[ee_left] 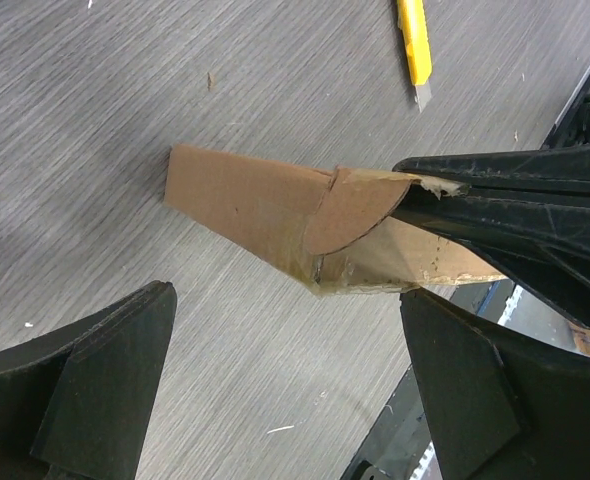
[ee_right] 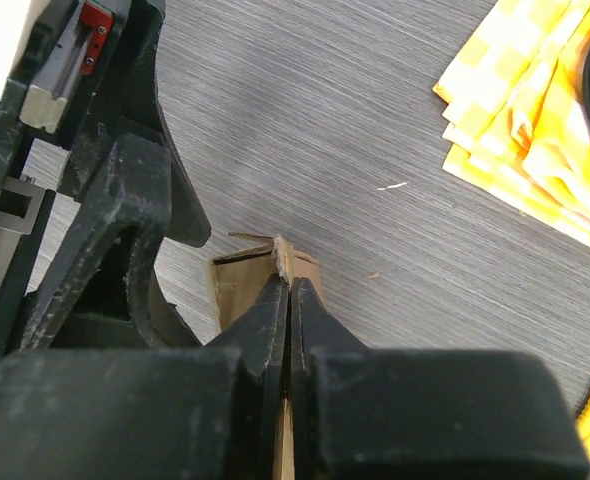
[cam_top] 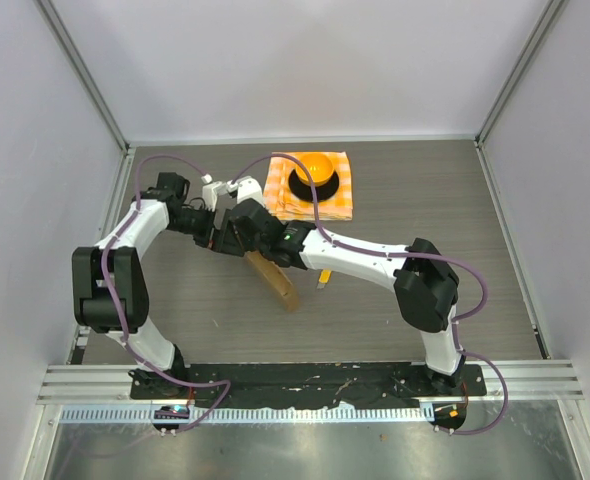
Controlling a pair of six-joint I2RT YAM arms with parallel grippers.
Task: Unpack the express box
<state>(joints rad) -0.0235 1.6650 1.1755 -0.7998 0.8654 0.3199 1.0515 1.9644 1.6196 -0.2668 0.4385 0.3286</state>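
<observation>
Near the middle of the table (cam_top: 445, 200), a little toward its left edge: the express box (cam_top: 273, 280), plain brown cardboard, lifted at 1 end and tilted. Clamped on a torn flap at the raised end, the right fingers (ee_right: 290, 300), pressed together with only the cardboard between them. Unclear whether the lower end touches the table.

Spread wide, the left fingers (ee_left: 285, 300), gripping nothing. From the left wrist, the box seen between and beyond the 2 tips, neither tip touching the cardboard. On the held end, a rounded tab, with a glossy strip along the seam below it.

Just beside the box, on the side toward the table's right edge, a yellow utility knife (cam_top: 324, 277), lying flat and apart from the cardboard.

At the far edge, about midway along it, a folded orange-checkered cloth (cam_top: 340, 200), with a black dish (cam_top: 300, 185) on it and an orange round thing (cam_top: 317, 163) in the dish. Well apart from the box, that cloth.

Both arms bent in from the near edge, wrists close together above the box.
</observation>
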